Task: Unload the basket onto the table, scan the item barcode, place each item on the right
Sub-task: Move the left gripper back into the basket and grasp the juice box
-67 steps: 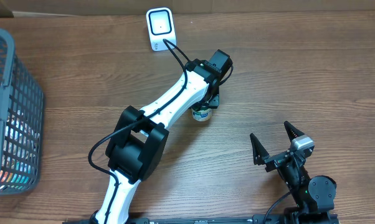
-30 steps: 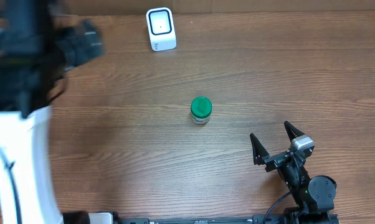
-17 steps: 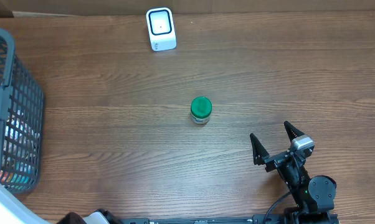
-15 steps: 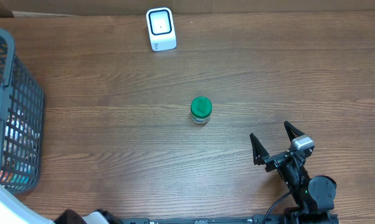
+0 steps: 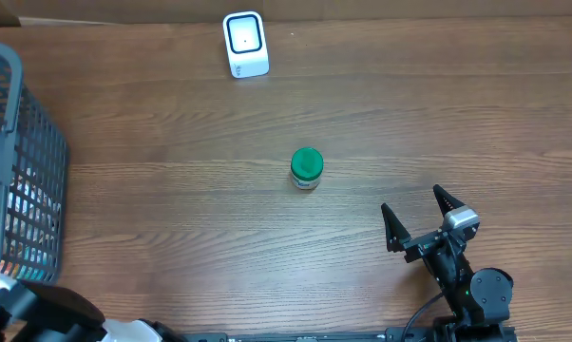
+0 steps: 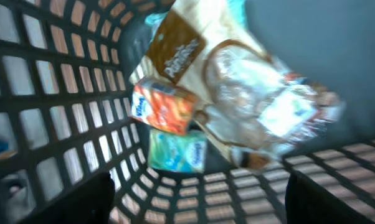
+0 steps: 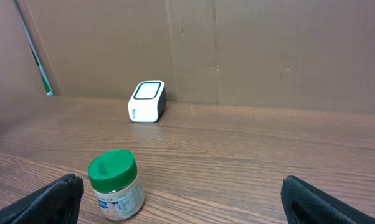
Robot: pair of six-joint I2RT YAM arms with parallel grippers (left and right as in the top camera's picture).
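Note:
A white barcode scanner (image 5: 245,43) (image 7: 147,101) stands at the table's far edge. A small jar with a green lid (image 5: 307,168) (image 7: 116,185) stands upright mid-table, untouched. My left gripper (image 6: 200,202) hangs above the grey basket (image 5: 20,171), its fingers wide apart with nothing between them. Below it lie a brown-and-white bag (image 6: 237,81), an orange carton (image 6: 166,109) and a teal packet (image 6: 175,151). My right gripper (image 5: 414,204) (image 7: 181,205) rests open at the near right, the jar just inside its left finger line but farther off.
The basket's lattice wall (image 6: 63,93) shows at the left and bottom of the left wrist view. Only a black-and-white part of the left arm (image 5: 39,313) shows overhead, at the near left corner. A brown cardboard wall (image 7: 268,50) backs the table.
The left arm left the jar standing mid-table, swung left across the table and rose to the basket at the near left. The right arm has not moved.

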